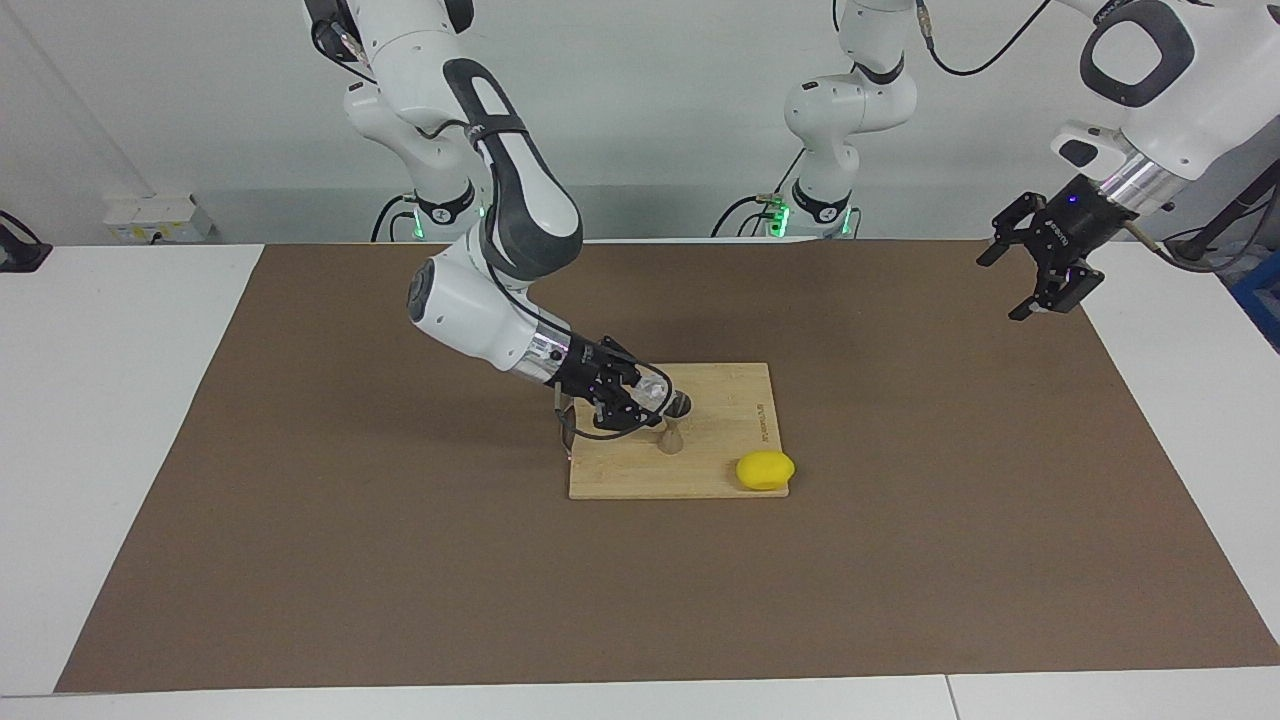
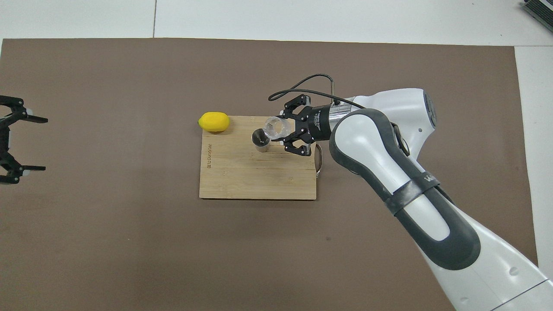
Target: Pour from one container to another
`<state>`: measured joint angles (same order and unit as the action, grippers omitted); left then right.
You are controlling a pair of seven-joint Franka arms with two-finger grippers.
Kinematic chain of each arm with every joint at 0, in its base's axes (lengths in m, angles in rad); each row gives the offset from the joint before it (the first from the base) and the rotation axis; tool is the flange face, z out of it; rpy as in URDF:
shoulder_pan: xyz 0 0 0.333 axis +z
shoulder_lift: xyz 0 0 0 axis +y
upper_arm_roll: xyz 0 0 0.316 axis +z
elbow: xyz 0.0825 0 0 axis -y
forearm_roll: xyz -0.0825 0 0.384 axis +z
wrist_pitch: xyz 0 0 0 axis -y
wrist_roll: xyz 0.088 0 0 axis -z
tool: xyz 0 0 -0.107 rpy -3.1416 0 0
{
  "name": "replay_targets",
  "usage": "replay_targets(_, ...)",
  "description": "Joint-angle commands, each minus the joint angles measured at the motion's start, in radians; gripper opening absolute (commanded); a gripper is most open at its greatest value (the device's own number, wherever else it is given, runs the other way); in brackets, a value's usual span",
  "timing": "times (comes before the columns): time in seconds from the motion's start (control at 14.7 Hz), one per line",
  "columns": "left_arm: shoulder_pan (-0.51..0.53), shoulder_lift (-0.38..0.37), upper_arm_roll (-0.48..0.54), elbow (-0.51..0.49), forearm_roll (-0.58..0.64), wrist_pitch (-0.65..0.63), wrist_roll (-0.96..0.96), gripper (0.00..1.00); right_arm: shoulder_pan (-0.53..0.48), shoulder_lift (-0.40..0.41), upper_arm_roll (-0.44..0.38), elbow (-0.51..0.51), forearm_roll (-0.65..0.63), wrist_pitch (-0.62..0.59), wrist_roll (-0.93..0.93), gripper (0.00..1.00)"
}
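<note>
Glass tumbler (image 2: 276, 128) is clamped between the closed fingers of the right gripper (image 2: 288, 129), tilted partway over the bamboo cutting board (image 2: 259, 177). Its long axis slants upward, across the gripper's fingers, mouth pointing away from the wrist toward the left arm's end of the table. Metal jigger (image 2: 260, 139) stands upright on the board just below the tumbler's mouth; whether the rim touches the jigger cannot be told. In the facing view the jigger's dark upper cone shows partly beside the glass, above its lower part (image 1: 671, 438). Contents of either vessel are not discernible. Yellow lemon (image 2: 213, 121) lies at the board's corner, well past the tumbler's mouth, clear of the gripper. Nothing blocks the jigger. Left gripper (image 1: 1040, 268) waits with jaws wide apart and empty, raised over the brown mat (image 2: 108, 224) edge, well apart from the board.
</note>
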<state>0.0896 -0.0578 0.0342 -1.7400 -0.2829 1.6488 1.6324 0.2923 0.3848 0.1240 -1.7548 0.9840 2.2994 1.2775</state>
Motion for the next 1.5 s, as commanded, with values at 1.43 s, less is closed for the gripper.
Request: replay_targets(1.43, -0.030, -0.085, -0.074, 0.080, 0.307, -0.144, -1.189, 1.00, 0.036, -0.018, -0.011, 0.038, -0.251, 0.009, 0.201, 0.00)
